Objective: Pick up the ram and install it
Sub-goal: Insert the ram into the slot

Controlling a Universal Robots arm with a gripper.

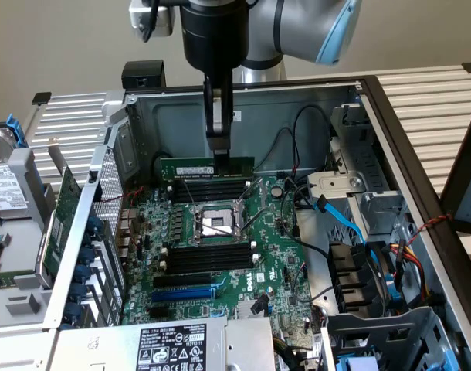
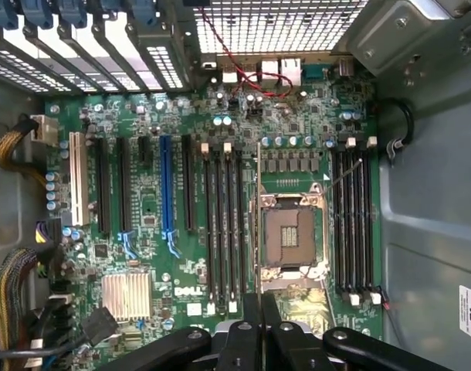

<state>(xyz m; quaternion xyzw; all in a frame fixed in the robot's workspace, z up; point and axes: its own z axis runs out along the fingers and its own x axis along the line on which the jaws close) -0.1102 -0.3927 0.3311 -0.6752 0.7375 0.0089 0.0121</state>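
Observation:
The ram (image 1: 207,168) is a thin green stick with a white label. It is held upright and lengthwise inside the open computer case, and my gripper (image 1: 218,148) is shut on its top edge, reaching straight down from above. It hangs just over the back bank of black memory slots (image 1: 208,190) on the green motherboard (image 1: 274,255); I cannot tell whether it touches them. In the wrist view the ram (image 2: 259,193) shows edge-on as a thin line running out from the gripper (image 2: 259,325), beside the empty CPU socket (image 2: 291,236). Slot banks (image 2: 351,224) lie on either side of the socket.
A second bank of black slots (image 1: 205,257) lies on the near side of the CPU socket (image 1: 216,224). Blue and black cables (image 1: 351,228) and drive bays crowd the exterior view's right. A green expansion card (image 1: 62,220) and a hard drive (image 1: 4,193) sit outside the case at its left.

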